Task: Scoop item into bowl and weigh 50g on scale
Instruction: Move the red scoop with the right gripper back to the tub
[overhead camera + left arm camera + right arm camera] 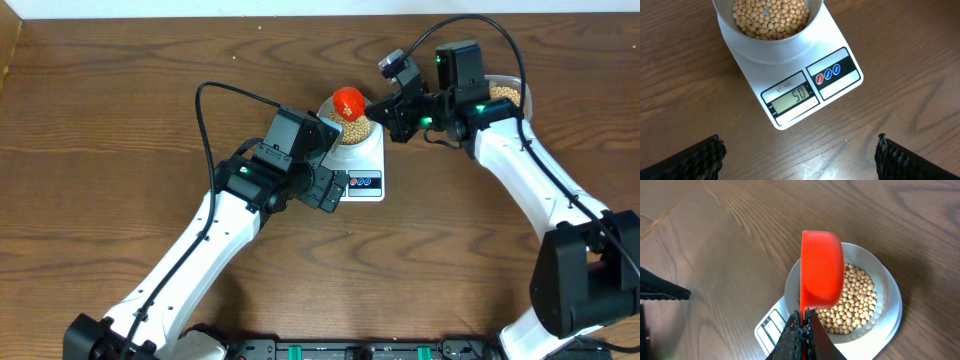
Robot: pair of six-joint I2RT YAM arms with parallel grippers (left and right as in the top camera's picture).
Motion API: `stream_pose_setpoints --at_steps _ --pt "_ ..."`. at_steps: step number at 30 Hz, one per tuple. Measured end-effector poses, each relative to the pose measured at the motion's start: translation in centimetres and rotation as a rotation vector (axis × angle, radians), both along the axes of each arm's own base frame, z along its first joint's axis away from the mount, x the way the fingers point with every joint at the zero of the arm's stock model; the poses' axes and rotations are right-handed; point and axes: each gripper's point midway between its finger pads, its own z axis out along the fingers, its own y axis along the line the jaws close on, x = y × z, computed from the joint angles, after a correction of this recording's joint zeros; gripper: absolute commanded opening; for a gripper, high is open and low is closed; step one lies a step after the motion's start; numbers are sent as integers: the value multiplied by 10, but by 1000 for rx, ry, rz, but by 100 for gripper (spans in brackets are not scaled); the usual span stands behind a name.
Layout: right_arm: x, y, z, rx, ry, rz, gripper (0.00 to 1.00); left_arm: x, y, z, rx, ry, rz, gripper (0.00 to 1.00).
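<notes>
Dark brown wood-grain desk (120, 150) fills every view. Near its middle sits the white rectangular digital kitchen scale (790, 95), with a small grey display and round red and blue buttons on its front edge. The display reads 50. On the scale's platform stands the small round pale blue-white bowl (765, 47), about as wide as the scale. It holds a heap of small round tan-yellow beans (770, 17) that covers its bottom.

The left pincer (799, 145) hovers over bare wood just in front of the scale. Its two black fingers are spread as wide as they go and hold nothing.

The right pincer (804, 317) is closed tight on the thin handle of a bright red plastic scoop (821, 270). The scoop is tipped on edge above the bowl's rim, with its rounded outside towards the wrist camera.

Behind the right arm, at the far right of the desk, a clear plastic tub (505, 92) with more beans shows partly.
</notes>
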Motion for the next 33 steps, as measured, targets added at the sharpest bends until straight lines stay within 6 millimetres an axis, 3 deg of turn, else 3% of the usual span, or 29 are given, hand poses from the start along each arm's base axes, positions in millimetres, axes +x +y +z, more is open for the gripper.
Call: stream_pose_setpoints --at_steps 6,13,17,21,26,33 --pt "1 -17 15 68 21 -12 1 0 0 0 0 0 0 98" --pt "-2 -61 47 165 43 -64 1 0 0 0 0 0 0 98" --pt "1 -102 56 197 62 -145 1 0 0 0 0 0 0 98" --pt "8 -163 63 216 58 -285 1 0 0 0 0 0 0 98" --pt "11 -230 53 173 78 -478 1 0 0 0 0 0 0 98" --pt "10 -267 13 -85 156 -687 1 0 0 0 0 0 0 98"
